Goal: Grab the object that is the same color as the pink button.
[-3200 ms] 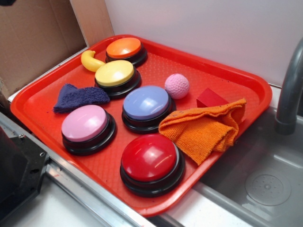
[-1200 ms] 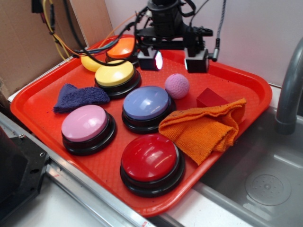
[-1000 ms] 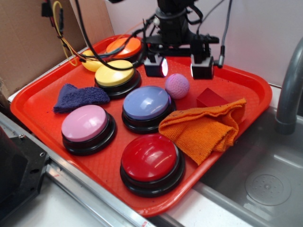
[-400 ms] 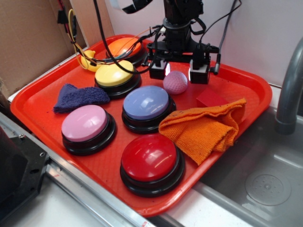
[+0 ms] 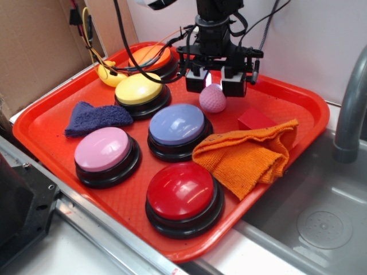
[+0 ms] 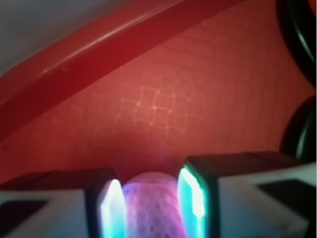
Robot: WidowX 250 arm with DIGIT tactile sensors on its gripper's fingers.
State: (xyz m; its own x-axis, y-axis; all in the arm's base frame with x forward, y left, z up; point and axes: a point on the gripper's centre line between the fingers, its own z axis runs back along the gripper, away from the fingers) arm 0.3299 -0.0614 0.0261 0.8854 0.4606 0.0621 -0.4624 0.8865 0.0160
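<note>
I have the claw (image 5: pixel 216 85) closed around the pink ball (image 5: pixel 213 99) at the tray's (image 5: pixel 46 123) far side; next, I judge, a straight lift.

You are looking at a mock kitchen set-up: a grey sink basin (image 5: pixel 321 223) and faucet (image 5: pixel 351 109) beside a red tray (image 5: pixel 51 123) (a cardboard panel (image 5: pixel 40 46) as backdrop).

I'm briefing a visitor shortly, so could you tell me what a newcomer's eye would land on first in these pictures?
Probably the gripper at the back of the red tray, its glowing fingers closed on either side of the small pink ball. Next come the big dome buttons: the pink button front left, the red button nearest the camera.
</note>
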